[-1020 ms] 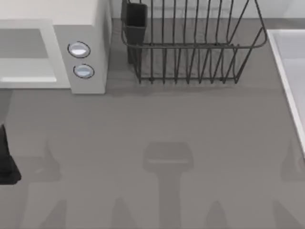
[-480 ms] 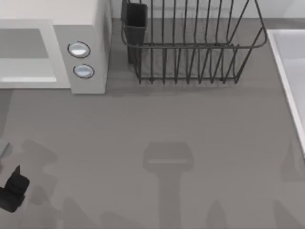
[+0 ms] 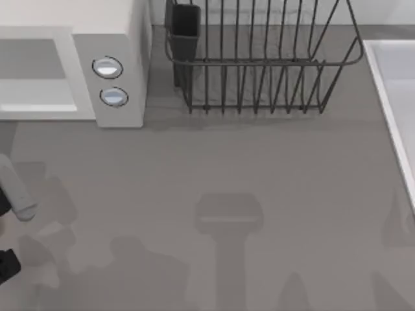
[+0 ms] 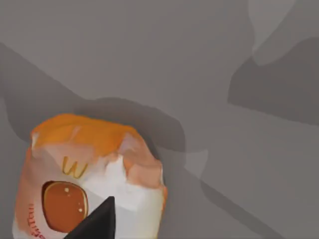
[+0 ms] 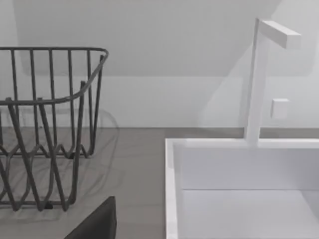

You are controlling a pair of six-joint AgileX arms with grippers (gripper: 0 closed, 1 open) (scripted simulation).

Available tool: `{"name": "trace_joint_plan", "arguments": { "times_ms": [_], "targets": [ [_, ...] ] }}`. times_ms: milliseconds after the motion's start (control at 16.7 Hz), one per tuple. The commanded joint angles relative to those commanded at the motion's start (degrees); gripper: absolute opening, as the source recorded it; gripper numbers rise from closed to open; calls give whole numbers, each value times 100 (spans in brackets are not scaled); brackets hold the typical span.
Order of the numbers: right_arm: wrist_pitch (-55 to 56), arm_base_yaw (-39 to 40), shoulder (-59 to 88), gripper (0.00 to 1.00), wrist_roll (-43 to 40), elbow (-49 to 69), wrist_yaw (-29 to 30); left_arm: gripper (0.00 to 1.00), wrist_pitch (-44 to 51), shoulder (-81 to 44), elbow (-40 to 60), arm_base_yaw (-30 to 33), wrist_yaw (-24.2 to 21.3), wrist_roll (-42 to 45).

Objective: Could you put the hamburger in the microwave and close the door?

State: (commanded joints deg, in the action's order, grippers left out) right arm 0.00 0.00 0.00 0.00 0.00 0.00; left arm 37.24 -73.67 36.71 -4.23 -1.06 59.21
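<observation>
Left arm (image 3: 14, 194) sits at the far left edge of the grey tabletop (image 3: 259, 168), in front of the microwave (image 3: 110, 78), a white box with two round silvery knobs. In the left wrist view the hamburger (image 4: 89, 179) looms close: a rumpled orange-and-white wrapped lump, with a dark finger (image 4: 97, 224) tip against it. It seems pinched in the left jaws, though I cannot tell for sure. Beside the microwave stands a black wire dish rack (image 3: 259, 65); the right wrist view adds a white sink (image 5: 239, 189) with squared faucet (image 5: 264, 74).
</observation>
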Motion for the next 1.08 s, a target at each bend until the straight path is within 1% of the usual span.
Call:
{"name": "trace_joint_plan", "arguments": {
  "times_ms": [240, 480, 780, 1080],
  "targets": [
    [0, 0, 0, 100, 0, 0, 0, 100, 791, -1286, 1087, -279, 36, 1049],
    [0, 0, 0, 100, 0, 0, 0, 100, 1378, -2117, 1986, -549, 67, 1728],
    [0, 0, 0, 100, 0, 0, 0, 100, 1786, -2582, 2712, -801, 95, 2109],
    [0, 0, 0, 100, 0, 0, 0, 100, 1869, -2635, 2880, -870, 99, 2154]
  ]
}}
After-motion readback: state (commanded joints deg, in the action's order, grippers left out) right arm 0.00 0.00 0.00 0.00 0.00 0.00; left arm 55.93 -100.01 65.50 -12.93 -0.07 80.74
